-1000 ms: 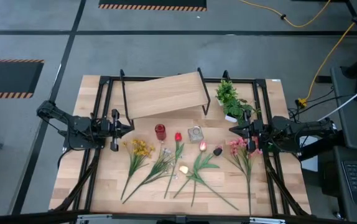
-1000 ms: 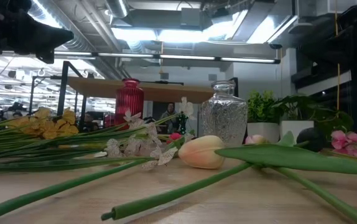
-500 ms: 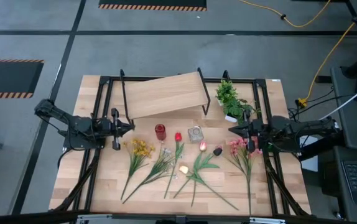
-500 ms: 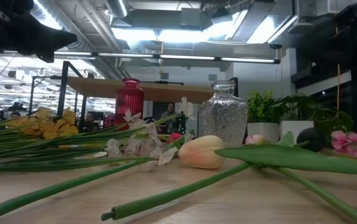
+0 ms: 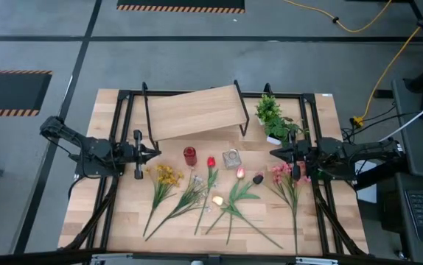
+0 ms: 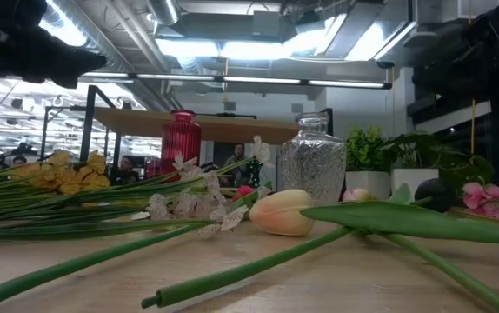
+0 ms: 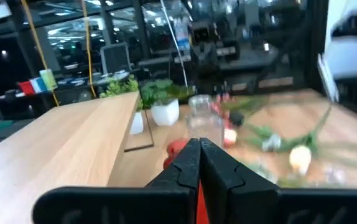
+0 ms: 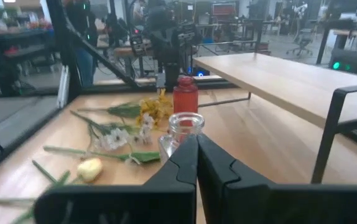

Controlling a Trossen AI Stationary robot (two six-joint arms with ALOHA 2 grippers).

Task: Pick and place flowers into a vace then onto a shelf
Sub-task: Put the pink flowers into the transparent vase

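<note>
Nothing has yet been picked. The artificial flowers (image 5: 211, 197), thin green stems with yellow, white, red, cream, maroon and pink heads, lie fanned across the near half of the pale wood-plank worktop (image 5: 329, 221), heads pointing towards the vases, apparently laid out for easy picking. Beyond them stand a ribbed red glass vase (image 5: 189, 155) and a clear glass vase (image 5: 231, 158), both empty. At either side the dark left end effector (image 5: 149, 152) and right end effector (image 5: 274, 154) hang above the worktop, fingers pressed together, holding nothing. Farther back, the wide light-wood shelf on black metal legs (image 5: 193, 112) waits bare, a bushy potted plant (image 5: 273, 118) beside it, grey floor and a yellow cable (image 5: 359, 26) beyond.
</note>
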